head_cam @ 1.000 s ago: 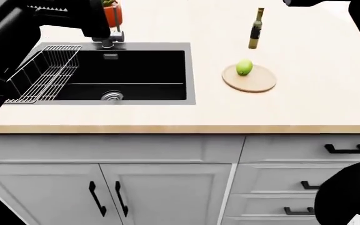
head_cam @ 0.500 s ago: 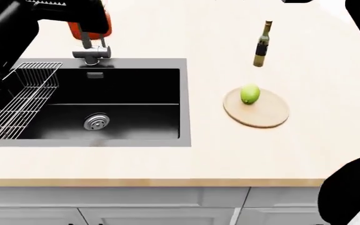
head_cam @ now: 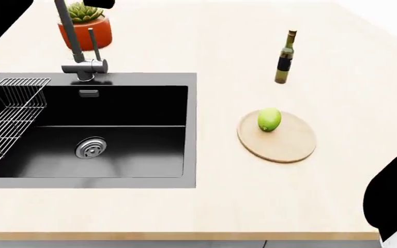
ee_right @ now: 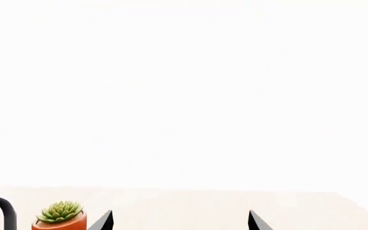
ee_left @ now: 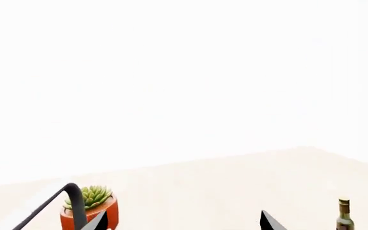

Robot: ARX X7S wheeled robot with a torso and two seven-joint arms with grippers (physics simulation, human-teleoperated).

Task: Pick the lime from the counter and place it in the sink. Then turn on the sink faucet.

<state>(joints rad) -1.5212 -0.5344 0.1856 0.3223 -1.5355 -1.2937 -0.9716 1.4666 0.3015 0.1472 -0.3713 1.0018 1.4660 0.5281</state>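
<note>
lime (head_cam: 270, 120) sits on round board (head_cam: 276, 136), near its back edge, well right of sink (head_cam: 136, 103). Both grippers' fingers spread apart, holding nothing: left gripper (ee_left: 182, 224), right gripper (ee_right: 180, 222).

Lime (head_cam: 270, 120): I see it small, yellow-green, lying on a round board.
Worktop (head_cam: 205, 41): pale wood, flat and wide.
Sink (head_cam: 122, 129): black and set into the worktop.
Faucet (head_cam: 79, 49): grey, standing behind the sink.
</note>
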